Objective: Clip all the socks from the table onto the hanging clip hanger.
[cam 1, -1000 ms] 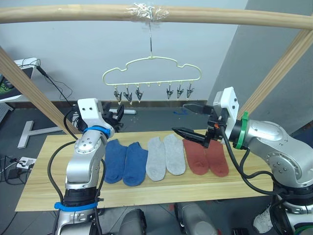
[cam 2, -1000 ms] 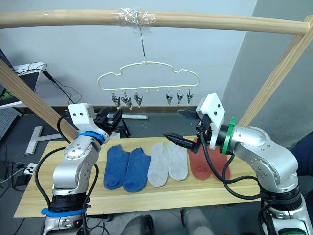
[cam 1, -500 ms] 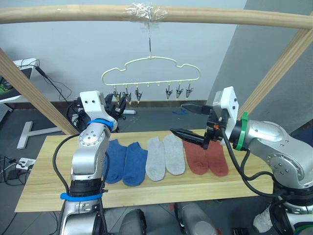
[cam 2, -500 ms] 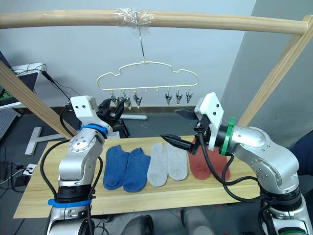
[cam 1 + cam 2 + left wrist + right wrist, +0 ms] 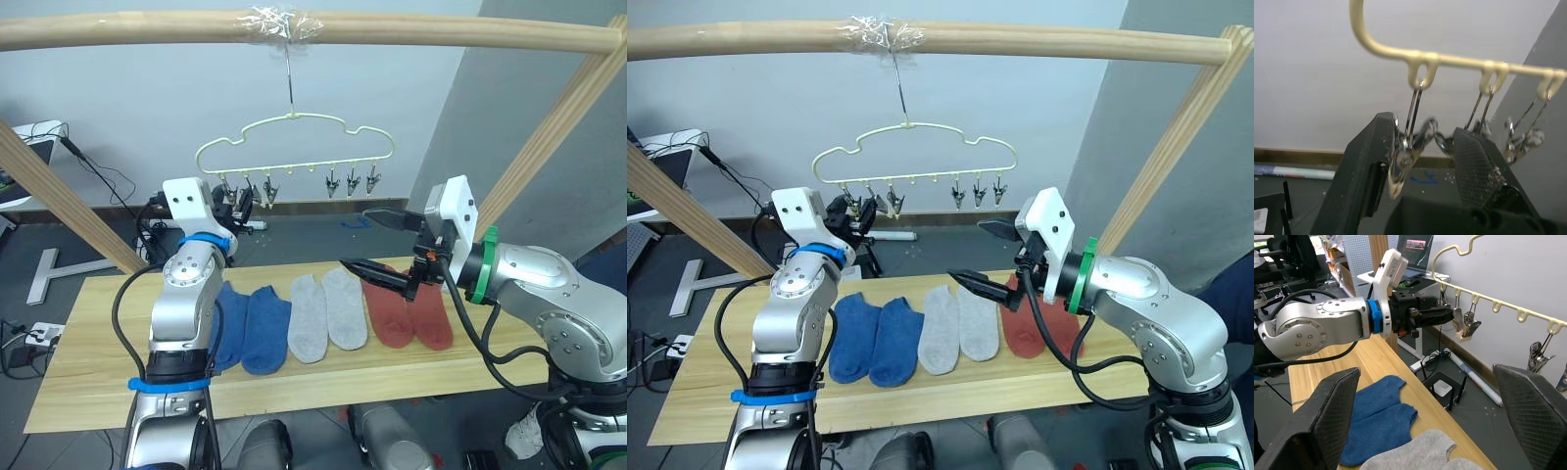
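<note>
Pale-yellow wire shapes the clip hanger (image 5: 294, 139), which hangs by its slim hook from a taped spot on the round wooden pole (image 5: 441, 29) overhead. A row of small grey metal clips (image 5: 350, 182) dangles from its lower bar.

On the light wooden bench (image 5: 88, 377) below, six socks lie flat in a row: two blue socks (image 5: 257, 316) toward the robot's left, two light grey socks (image 5: 328, 311) in the middle, and two rust-red socks (image 5: 411, 313) toward the right. The socks of each pair lie side by side, touching or nearly so.

The left hand (image 5: 1422, 156) is raised to the hanger's left end. In the left wrist view its two black fingers (image 5: 1369, 161) stand on either side of the outermost clip (image 5: 1405, 152), close against it, while a second clip sits just by the other finger. Whether the fingers are pressing the clip or merely flanking it cannot be told.

The right hand (image 5: 377, 245) is held above the bench, over the inner edge of the red pair, its fingers spread wide apart with nothing between them. One finger points out level and the other nearly level, well above the socks.
</note>
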{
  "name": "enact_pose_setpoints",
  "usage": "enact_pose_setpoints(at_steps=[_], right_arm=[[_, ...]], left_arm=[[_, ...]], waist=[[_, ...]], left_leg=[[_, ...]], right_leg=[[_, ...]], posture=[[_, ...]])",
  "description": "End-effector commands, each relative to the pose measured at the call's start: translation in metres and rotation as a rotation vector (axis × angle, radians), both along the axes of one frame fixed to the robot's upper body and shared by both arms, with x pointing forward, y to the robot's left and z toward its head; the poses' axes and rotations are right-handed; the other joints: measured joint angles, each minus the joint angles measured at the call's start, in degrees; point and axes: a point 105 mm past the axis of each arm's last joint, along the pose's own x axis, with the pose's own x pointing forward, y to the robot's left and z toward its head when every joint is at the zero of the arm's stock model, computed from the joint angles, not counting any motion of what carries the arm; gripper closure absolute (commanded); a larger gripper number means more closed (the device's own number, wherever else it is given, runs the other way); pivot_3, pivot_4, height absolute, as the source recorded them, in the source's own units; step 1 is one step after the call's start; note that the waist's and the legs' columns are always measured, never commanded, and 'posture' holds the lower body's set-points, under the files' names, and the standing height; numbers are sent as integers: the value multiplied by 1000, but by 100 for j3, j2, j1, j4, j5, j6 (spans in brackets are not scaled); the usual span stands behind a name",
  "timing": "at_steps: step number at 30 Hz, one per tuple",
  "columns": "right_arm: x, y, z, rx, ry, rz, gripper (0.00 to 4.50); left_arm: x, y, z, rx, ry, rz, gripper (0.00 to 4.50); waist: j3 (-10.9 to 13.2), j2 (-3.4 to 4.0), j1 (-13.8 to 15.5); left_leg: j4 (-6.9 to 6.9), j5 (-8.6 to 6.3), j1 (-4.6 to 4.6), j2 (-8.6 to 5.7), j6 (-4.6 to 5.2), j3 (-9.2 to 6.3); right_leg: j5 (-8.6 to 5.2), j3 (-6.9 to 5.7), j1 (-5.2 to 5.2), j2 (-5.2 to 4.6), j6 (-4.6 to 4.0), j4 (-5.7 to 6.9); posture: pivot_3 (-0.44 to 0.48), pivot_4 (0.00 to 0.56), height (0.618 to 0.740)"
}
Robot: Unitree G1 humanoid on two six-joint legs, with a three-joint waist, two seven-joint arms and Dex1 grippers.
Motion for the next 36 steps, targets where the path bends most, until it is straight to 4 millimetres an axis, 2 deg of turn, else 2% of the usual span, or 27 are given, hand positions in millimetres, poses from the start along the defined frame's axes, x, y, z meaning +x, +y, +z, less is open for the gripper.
enact_pose_setpoints(at_steps=[1,7,19,36], right_arm=[[-7,2,9,16,-43,18,0],[-7,3,9,16,-41,22,0],[-7,2,11,22,-42,17,0],[-8,3,7,23,-32,9,0]], left_arm=[[-9,2,17,12,-64,-4,2263],[-12,11,13,12,-49,28,2263],[-2,13,12,12,-43,71,2263],[17,9,29,-18,-84,88,2263]], waist=[[0,0,-1],[0,0,3],[0,0,7],[0,0,-106]], left_leg=[[1,0,0,0,0,-1],[3,0,0,-1,0,0],[3,0,0,-1,0,0],[3,0,-2,-2,0,-1]], right_leg=[[0,0,0,0,0,1],[0,0,0,0,1,3],[0,0,0,0,1,3],[1,-1,0,0,2,3]], posture=[[-322,192,740],[-313,190,740],[-327,190,740],[-336,183,740]])
